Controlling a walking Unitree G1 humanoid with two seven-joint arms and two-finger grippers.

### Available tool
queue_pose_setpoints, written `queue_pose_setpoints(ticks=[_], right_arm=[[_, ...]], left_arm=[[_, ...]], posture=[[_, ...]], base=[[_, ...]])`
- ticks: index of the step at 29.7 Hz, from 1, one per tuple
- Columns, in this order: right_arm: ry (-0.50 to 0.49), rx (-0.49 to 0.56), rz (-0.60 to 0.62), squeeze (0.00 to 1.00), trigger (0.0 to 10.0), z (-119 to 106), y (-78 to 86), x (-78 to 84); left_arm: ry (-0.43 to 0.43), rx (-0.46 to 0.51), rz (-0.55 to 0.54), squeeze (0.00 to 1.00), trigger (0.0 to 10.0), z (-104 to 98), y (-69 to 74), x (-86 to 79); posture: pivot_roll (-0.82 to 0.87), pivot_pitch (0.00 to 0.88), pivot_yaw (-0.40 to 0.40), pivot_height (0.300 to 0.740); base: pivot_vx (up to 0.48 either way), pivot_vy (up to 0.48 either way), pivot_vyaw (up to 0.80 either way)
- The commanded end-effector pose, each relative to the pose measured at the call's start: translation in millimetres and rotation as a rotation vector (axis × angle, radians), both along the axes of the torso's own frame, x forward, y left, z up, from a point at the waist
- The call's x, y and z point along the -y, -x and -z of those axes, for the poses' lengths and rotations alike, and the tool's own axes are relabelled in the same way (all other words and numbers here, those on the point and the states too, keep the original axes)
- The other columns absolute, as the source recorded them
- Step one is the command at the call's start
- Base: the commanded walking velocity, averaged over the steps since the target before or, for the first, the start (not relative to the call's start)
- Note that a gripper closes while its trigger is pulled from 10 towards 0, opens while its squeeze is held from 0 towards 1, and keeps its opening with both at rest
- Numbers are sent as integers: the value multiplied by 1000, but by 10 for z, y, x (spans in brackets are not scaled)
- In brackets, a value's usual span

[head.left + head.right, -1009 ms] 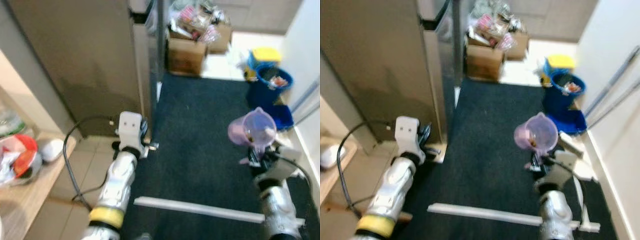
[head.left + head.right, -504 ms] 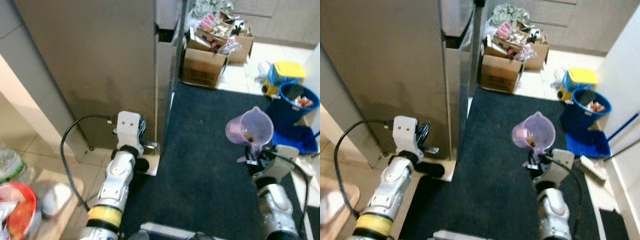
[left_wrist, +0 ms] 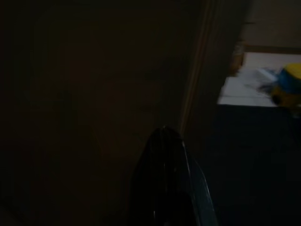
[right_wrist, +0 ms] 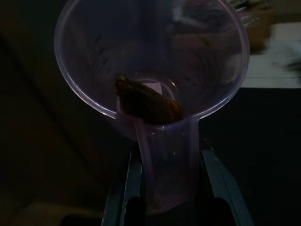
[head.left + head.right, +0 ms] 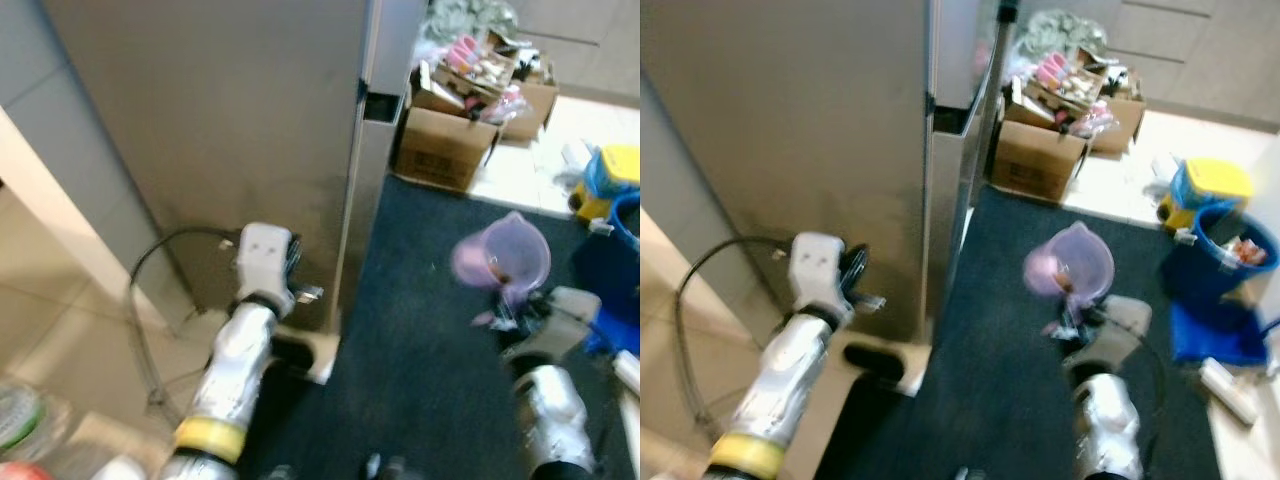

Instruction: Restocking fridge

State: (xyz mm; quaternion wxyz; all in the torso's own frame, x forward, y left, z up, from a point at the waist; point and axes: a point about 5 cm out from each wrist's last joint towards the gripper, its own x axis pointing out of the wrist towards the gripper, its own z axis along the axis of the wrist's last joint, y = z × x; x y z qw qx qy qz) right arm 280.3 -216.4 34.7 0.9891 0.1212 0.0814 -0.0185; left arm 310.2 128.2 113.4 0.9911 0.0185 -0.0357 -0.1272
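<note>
Tall grey fridge (image 5: 230, 130) fills upper left, its door edge running down centre frame; dark carpet (image 5: 420, 330) gives open room right of it, lower centre. Cardboard boxes (image 5: 445, 150) at top right, blue bin (image 5: 1230, 250) at right edge. Left hand (image 5: 290, 262) sits close to the fridge's lower corner, finger spread can't tell. Right hand (image 4: 164, 188) pinches the handle of a translucent purple jug (image 5: 502, 258), centre right, upright, a brown lump inside.
</note>
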Motion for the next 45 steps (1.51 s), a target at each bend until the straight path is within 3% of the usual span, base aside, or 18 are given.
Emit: queue_pose_setpoints(ticks=[1, 32, 37, 41, 45], right_arm=[[2, -23, 28, 0, 10000, 58, 73, 84], [12, -16, 24, 0, 10000, 39, 51, 85], [32, 12, 8, 0, 10000, -25, 10, 56], [24, 81, -9, 0, 10000, -197, -103, -25], [15, 121, -19, 0, 10000, -293, -153, -67]], left_arm=[[-22, -13, 21, 0, 10000, 33, 19, 41], [34, -64, -17, 0, 10000, 63, -18, -28], [24, -30, -18, 0, 10000, -13, -72, -30], [47, 24, -34, 0, 10000, -210, -217, -51], [45, 54, -20, 0, 10000, -300, -249, -55]], posture=[[-59, 111, -19, 740], [-62, 104, -17, 740], [-61, 104, -14, 740], [-65, 97, -5, 740], [-67, 96, -2, 740]], base=[[0, -461, 0], [0, -45, 0], [0, 0, 0], [0, 0, 0], [0, 0, 0]])
